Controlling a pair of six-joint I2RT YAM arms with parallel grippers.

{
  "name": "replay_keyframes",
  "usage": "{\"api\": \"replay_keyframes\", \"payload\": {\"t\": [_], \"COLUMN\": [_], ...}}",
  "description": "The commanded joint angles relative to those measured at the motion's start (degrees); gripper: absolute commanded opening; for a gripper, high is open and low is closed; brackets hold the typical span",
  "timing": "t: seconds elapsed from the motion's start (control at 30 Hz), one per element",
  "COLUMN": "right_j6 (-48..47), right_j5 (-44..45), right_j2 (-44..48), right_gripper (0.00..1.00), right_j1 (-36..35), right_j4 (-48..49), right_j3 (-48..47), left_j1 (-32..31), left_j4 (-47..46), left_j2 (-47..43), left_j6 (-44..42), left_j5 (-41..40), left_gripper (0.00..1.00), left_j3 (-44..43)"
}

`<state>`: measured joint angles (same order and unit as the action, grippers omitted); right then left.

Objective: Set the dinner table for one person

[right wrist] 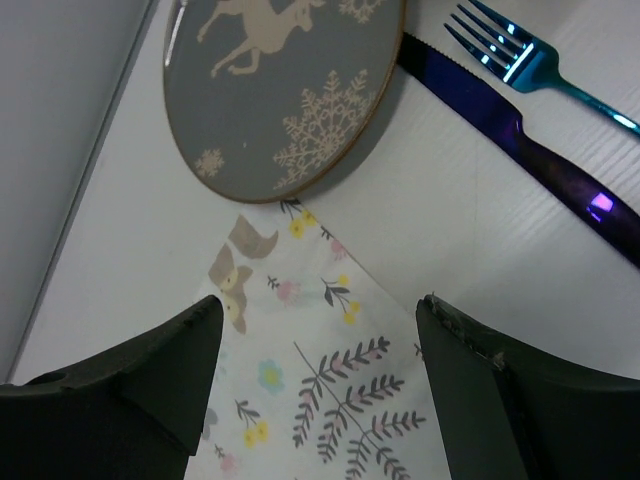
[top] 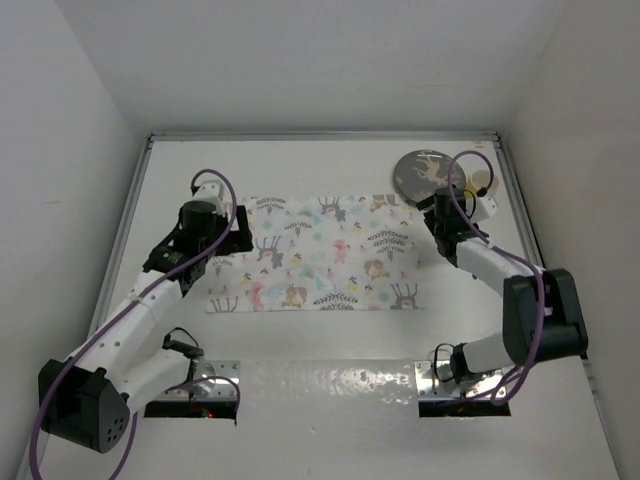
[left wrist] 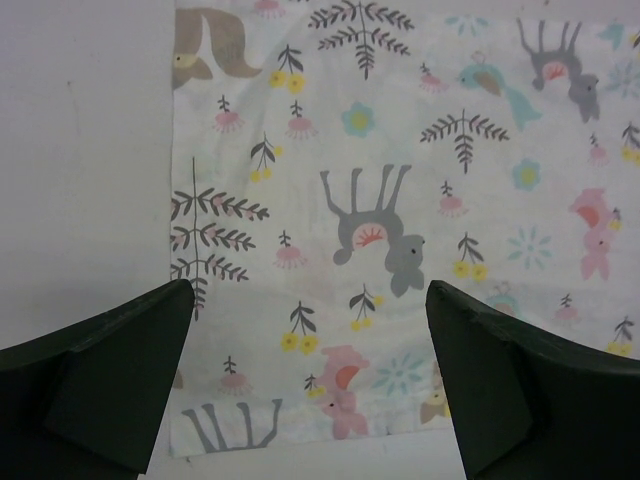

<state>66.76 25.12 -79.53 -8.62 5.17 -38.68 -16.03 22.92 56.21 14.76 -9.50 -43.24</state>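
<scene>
1. The white desk (top: 300, 170), edged by a thin metal rail, fills the overhead view. A placemat (top: 330, 255) printed with pastel animals and leaves lies flat near its middle.
2. The left end effector (left wrist: 310, 290) hovers over the placemat's left edge, spread wide with nothing between its fingers.
3. The right end effector (right wrist: 320, 305) hangs above the placemat's far right corner, spread apart and empty.
4. A grey reindeer plate (right wrist: 285, 80) sits at that corner, its rim meeting the cloth. A dark blue knife (right wrist: 520, 140) lies just beside it, and a fork (right wrist: 520, 65) lies beyond the knife.
</scene>
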Motion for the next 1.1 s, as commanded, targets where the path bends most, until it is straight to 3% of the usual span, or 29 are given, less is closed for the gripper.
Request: {"api": "replay_keyframes", "payload": {"t": [0.0, 0.5, 0.87, 0.97, 1.07], "right_j6": [10.13, 22.17, 28.15, 30.43, 31.67], "right_j5": [3.88, 7.75, 8.1, 8.1, 7.92], "right_j2": [-5.79, -24.88, -34.28, -35.52, -37.1], "right_gripper": [0.77, 0.74, 0.71, 0.68, 0.57], "right_j1": [0.36, 1.41, 1.59, 1.59, 1.59], "right_j4": [8.36, 23.47, 22.08, 21.11, 21.2], "right_j3": [-1.74, -4.48, -10.63, -11.42, -11.51], "left_j1": [1.09, 1.44, 1.44, 1.44, 1.44], "left_j4": [-4.36, -6.75, -6.75, -6.66, -6.57], "left_j2": [-1.71, 0.66, 1.54, 1.63, 1.71], "left_j6": [-4.39, -5.45, -5.62, -5.71, -5.71], "left_j5": [3.08, 1.5, 1.06, 0.97, 1.06], "left_gripper": [1.0, 1.0, 1.0, 1.0, 1.0], "left_j3": [2.54, 3.69, 3.61, 3.61, 3.52]}}
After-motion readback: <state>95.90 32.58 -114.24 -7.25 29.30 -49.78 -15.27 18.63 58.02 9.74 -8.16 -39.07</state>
